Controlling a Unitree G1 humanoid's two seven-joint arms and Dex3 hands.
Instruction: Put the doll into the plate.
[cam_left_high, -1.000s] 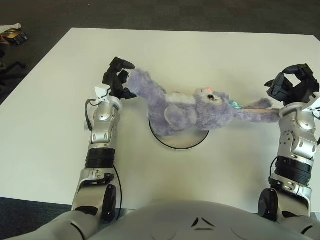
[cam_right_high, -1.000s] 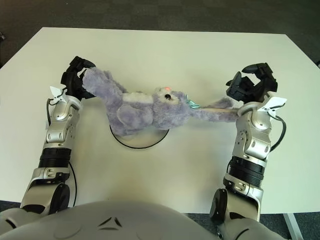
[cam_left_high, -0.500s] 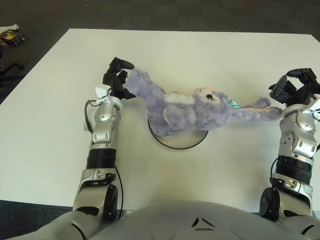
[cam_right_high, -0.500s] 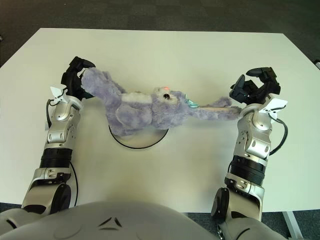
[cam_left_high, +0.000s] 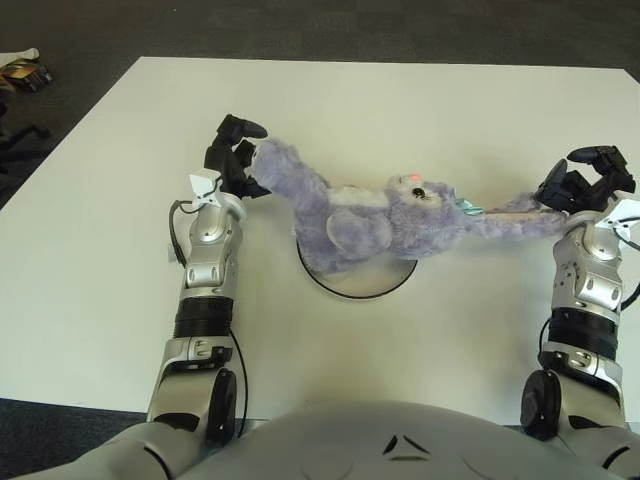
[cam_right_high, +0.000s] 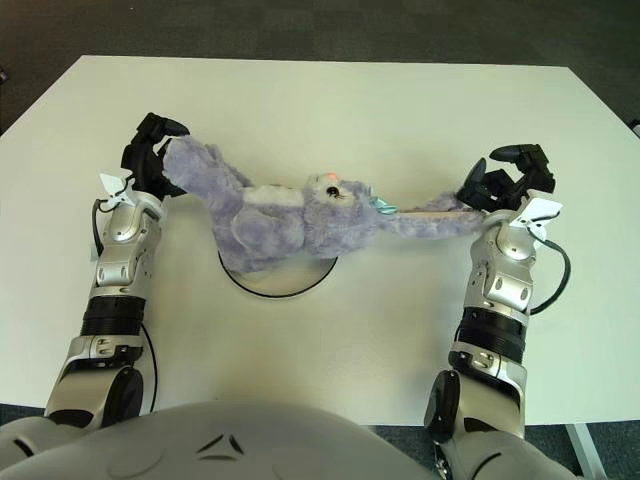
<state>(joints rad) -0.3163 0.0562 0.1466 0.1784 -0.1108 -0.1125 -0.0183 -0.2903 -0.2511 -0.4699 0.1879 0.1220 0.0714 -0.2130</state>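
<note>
Placing step, nearly done. Doll (cam_left_high: 370, 215) lies stretched sideways across the bench (cam_left_high: 100, 250), torso sitting over the plate (cam_left_high: 357, 278) and hiding most of it; only the near rim shows. Head points to the robot's right, one long limb runs off past the plate on each side.

Left hand (cam_left_high: 235, 160) is at the doll's left end, fingers curled around the limb tip, looks like it's pinching it. Right hand (cam_left_high: 585, 182) is at the far tip of the right limb, fingers nearly closed above it; the limb lies against the wrist but I judge the grip is off or nearly off.

Next move, my read: release both ends and back the hands off without dragging the torso off the plate. Limbs overhang the rim either side, so a nudge inward before letting go would seat it better. Soft plush, so it flops where dropped; the risk is a finger snagging the fur and pulling it sideways.

Versus a second ago: right hand has shifted outward toward the robot's right and a bit down, forearm more upright, fingers closed slightly. Doll's right limb lies a touch straighter. Left hand, torso and plate unchanged.
</note>
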